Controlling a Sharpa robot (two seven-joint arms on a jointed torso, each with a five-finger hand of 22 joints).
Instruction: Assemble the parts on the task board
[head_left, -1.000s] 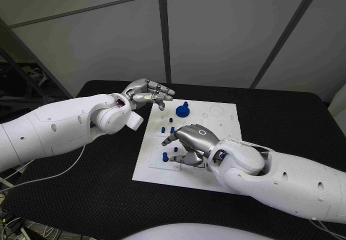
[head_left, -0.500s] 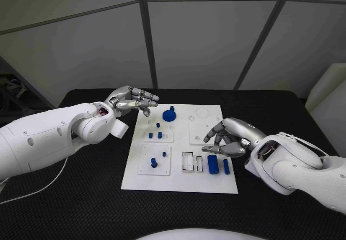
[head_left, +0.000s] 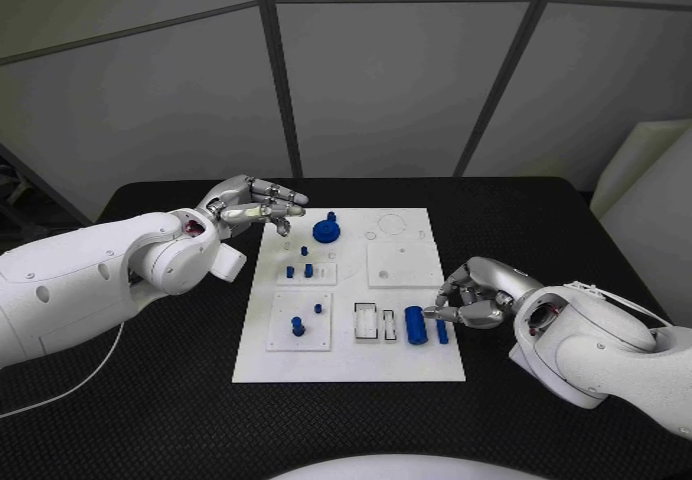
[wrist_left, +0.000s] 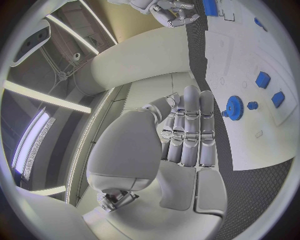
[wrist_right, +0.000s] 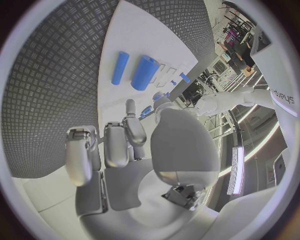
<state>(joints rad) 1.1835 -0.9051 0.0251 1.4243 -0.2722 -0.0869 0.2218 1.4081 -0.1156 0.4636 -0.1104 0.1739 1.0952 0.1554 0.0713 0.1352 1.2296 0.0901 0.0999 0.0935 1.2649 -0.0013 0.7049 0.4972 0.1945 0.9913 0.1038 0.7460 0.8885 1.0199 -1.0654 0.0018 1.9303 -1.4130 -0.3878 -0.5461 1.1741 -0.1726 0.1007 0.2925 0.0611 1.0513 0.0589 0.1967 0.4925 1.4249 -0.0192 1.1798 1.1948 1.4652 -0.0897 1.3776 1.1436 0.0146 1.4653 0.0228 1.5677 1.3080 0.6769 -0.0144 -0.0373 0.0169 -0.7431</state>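
Currently, status by item:

Right hand (head_left: 483, 293): hovers just beside the right edge of the task board (head_left: 361, 362); fingers curled inward, nothing visible between them.

Left hand (head_left: 257, 205): held above the far-left corner of the board; fingers drawn together and bent, holding nothing.

Loose parts: thick blue cylinder (head_left: 415, 325) and thin blue rod (head_left: 441, 331) lie flat, side by side, on the near-right area of the board, closest to the right hand.

Seated parts: blue gear (head_left: 326, 232) sits at the far-left area of the board; two short pegs (head_left: 299, 271) stand on the middle-left plate; two pegs stand on the near-left plate.

Open sockets: two rectangular frames (head_left: 378, 323) beside the cylinder appear unfilled.

Progress: judged partial. Gear and pegs look placed; cylinder and rod remain to be inserted.

Change against earlier frames: one second ago the right hand was over the left half of the board, leaving the pegs in view; it has since withdrawn to the right edge. Left hand stays near the far-left corner. Camera view has shifted, so board position is not comparable.
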